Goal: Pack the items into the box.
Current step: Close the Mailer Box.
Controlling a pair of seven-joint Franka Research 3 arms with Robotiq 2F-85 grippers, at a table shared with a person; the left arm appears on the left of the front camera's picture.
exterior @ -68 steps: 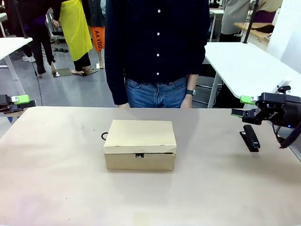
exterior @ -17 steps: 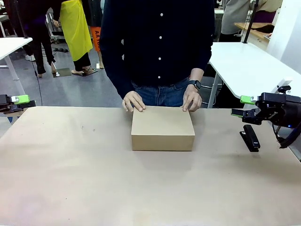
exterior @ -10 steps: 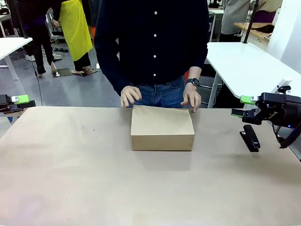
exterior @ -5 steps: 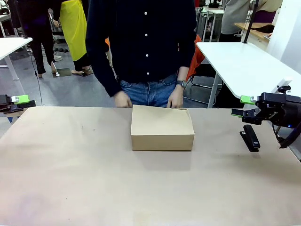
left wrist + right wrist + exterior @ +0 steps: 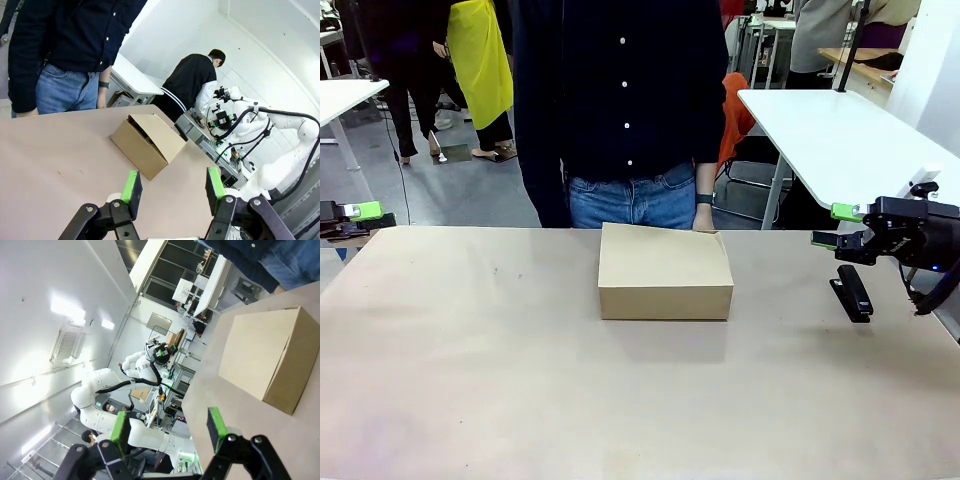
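Cardboard box sits shut mid-table before the person, both the left gripper and right gripper wide open and empty, so its unfastened lid could spring up

Counting one brown cardboard box on one tan table, lid down, also showing in the left wrist view and the right wrist view. Counting one black stapler lying near the table's right edge. Counting two grippers: the left gripper at the left edge, the right gripper at the right, each carrying two green-padded fingers standing apart. Counting one person standing at the far side in a dark buttoned shirt, wearing one wristwatch.
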